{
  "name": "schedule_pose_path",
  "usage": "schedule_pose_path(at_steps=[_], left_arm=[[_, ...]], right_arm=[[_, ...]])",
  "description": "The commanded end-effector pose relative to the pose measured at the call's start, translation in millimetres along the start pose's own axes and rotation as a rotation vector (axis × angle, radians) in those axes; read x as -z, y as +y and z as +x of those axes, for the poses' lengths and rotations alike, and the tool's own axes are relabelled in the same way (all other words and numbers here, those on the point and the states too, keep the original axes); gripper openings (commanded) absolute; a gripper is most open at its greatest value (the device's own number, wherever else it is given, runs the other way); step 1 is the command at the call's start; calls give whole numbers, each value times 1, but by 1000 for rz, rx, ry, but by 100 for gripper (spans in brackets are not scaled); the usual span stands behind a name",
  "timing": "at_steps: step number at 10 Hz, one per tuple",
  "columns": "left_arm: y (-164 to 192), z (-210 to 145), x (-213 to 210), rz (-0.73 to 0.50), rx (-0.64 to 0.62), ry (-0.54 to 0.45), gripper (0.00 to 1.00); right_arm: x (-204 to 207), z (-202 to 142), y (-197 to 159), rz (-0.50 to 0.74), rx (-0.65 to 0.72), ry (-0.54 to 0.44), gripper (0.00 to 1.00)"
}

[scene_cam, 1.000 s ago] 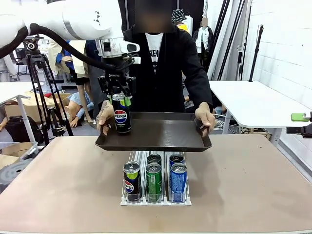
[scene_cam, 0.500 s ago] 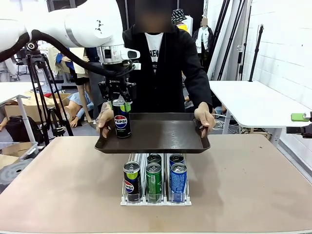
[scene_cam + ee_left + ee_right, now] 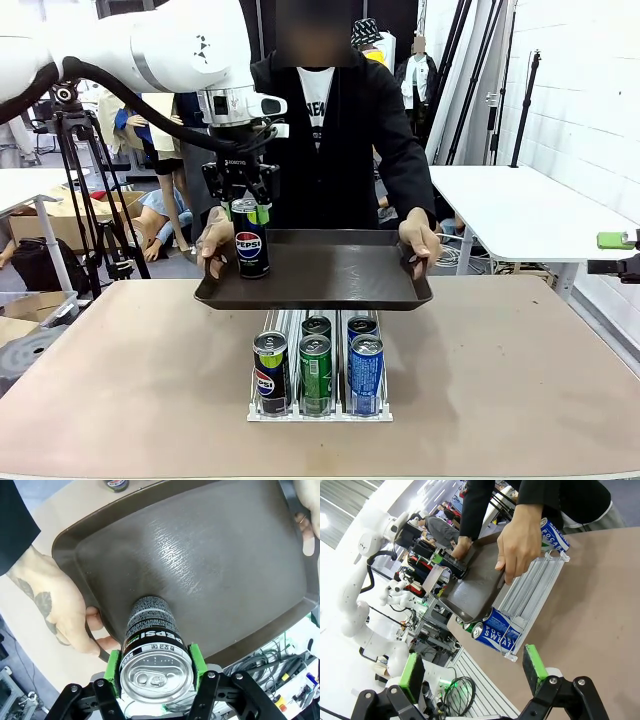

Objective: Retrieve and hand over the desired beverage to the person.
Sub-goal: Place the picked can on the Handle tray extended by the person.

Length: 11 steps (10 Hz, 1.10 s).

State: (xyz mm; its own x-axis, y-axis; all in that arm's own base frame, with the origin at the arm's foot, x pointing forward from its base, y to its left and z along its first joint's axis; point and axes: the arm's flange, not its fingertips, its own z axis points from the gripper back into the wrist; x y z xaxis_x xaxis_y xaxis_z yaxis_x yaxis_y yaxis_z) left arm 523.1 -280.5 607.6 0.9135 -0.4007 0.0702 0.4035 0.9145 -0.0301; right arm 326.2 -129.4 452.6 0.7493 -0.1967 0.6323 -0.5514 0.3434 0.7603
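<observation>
Front view: left gripper [image 3: 245, 208] had settled the Pepsi can [image 3: 250, 245] onto the tray [image 3: 320, 300] beneath, still clasped narrowly; only release seemingly remained.

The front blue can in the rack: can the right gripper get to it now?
Probably yes. The right gripper is open, bare table lies between it and the front blue can, and the tray is held farther back.
</observation>
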Motion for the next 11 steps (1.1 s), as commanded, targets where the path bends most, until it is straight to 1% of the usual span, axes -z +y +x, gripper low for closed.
schedule_pose_path(at_steps=[1,2,6,7,9,10,11], left_arm=[[-2,1,-6,-13,16,0,96],[-8,2,-14,-6,29,-1,100],[-46,10,-51,62,82,-12,100],[-51,9,-56,81,82,-11,100],[-46,8,-64,120,51,-15,100],[-41,7,-70,118,50,-20,100],[-49,-2,-57,81,87,-23,100]], right_arm=[[3,2,-1,20,-19,-26,100],[3,2,-1,20,-19,-26,100],[3,2,-1,20,-19,-26,100],[3,2,-1,20,-19,-26,100],[3,2,-1,20,-19,-26,100],[3,2,-1,20,-19,-26,100],[3,2,-1,20,-19,-26,100]])
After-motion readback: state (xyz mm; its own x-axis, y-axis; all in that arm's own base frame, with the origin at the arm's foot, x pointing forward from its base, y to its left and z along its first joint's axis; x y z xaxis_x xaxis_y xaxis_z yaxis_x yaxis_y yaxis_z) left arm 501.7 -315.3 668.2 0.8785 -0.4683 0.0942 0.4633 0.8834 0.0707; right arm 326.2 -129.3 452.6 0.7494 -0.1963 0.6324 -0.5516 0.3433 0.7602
